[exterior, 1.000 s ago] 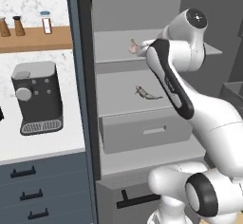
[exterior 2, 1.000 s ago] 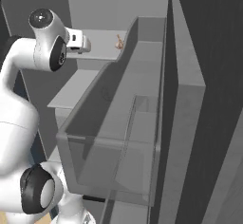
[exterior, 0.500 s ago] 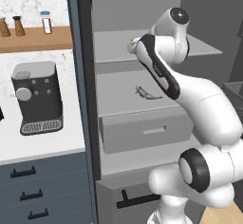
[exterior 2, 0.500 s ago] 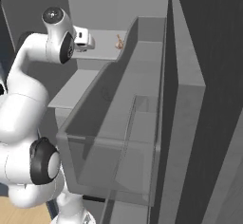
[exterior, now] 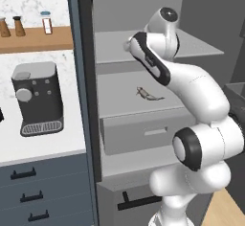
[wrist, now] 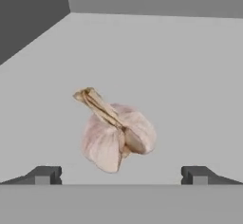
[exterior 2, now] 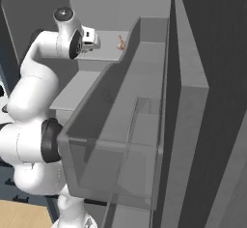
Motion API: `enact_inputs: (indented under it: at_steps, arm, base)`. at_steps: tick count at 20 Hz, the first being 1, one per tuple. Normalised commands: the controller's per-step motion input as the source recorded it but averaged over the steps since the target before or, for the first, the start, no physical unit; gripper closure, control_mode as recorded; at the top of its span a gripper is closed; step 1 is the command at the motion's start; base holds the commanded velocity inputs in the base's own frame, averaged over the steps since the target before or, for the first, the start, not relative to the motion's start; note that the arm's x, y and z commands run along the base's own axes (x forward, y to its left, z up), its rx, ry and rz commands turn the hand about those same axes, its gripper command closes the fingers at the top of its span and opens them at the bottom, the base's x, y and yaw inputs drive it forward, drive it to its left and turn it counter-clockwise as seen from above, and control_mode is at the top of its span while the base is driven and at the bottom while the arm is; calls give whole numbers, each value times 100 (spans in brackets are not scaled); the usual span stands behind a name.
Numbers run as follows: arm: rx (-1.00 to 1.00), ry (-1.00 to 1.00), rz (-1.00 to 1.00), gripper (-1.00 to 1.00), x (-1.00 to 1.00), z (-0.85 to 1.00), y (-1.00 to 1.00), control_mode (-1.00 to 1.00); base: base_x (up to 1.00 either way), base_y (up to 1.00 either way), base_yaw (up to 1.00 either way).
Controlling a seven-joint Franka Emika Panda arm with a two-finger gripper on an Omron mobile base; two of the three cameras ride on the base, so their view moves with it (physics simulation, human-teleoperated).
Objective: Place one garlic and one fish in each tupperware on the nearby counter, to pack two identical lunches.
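The garlic [wrist: 117, 134] is judged light, papery and firm; it is best taken across the bulb. The fingers [wrist: 42, 174] are spread wide, holding nothing.

A garlic [wrist: 116, 133] bulb lies on a grey shelf [wrist: 190, 76], centred beyond the gripper [wrist: 121, 174]'s wide-apart fingertips [wrist: 42, 174].

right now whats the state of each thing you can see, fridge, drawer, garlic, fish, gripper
fridge: door open, shelves exposed
drawer: shut, below the fish shelf
garlic: lying loose on the upper shelf, not gripped
fish: lying flat on the middle shelf, untouched
gripper: open, fingertips spread either side of the garlic, just short of it
coffee machine: upright on the counter
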Motion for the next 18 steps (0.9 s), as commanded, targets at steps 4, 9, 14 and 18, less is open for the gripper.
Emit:
enact_inputs:
  at_steps: [4, 9, 14, 18]
  arm:
    - [0, 4, 0, -100, 57, -14, 0, -100]
    - [0, 4, 0, -100, 52, -10, 2, -100]
    - [0, 3, 0, 100, 25, -19, 12, -100]
    - [0, 10, -3, 100, 3, -43, 8, -100]
  base:
    - [0, 0, 0]
    - [0, 0, 0]
    - [0, 0, 0]
    - [0, 0, 0]
